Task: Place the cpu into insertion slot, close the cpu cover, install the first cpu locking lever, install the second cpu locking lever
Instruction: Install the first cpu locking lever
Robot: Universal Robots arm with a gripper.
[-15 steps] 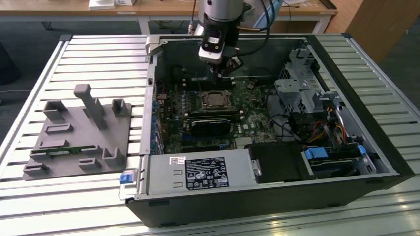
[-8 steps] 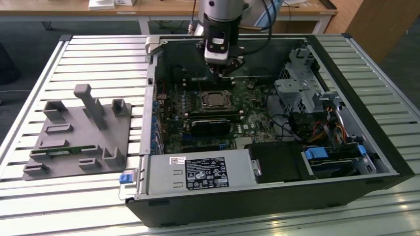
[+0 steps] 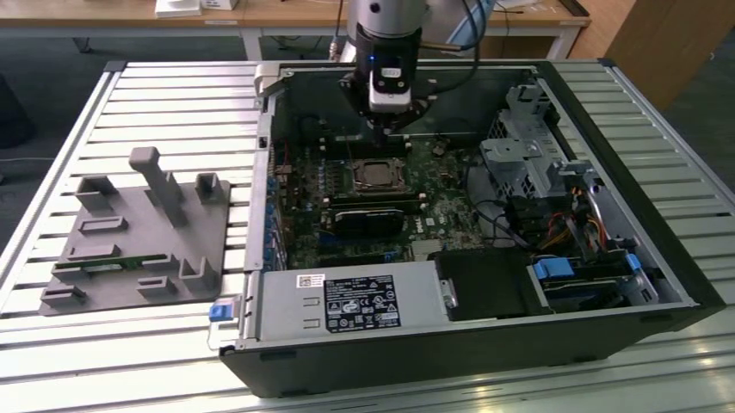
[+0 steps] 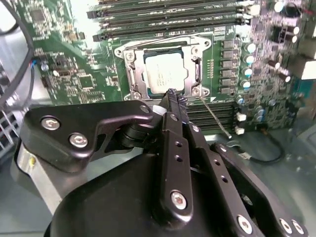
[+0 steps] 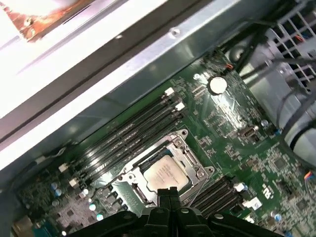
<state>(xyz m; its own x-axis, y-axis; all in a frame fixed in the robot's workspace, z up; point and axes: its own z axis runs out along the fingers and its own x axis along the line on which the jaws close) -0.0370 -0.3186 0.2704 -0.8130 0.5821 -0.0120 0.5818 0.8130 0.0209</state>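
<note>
Small flat silvery-topped cpu (image 4: 165, 74) sits in the black metal-rimmed insertion slot (image 3: 376, 175), mid green circuit board (image 4: 74, 79), framed by the thin silvery cpu cover (image 4: 198, 69). Black gripper (image 4: 173, 95) — fingers pressed together — at the slot's edge. Chip likely light, stiff, fragile — grip by edges.

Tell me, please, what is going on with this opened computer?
A robot arm's black gripper hangs inside the open black computer case, its jaws shut together at the edge of the socket area. The small square silvery-topped cpu is already seated on the green circuit board, and the thin silvery metal frame cover lies flat around it. I cannot tell whether the locking levers are latched.
</note>
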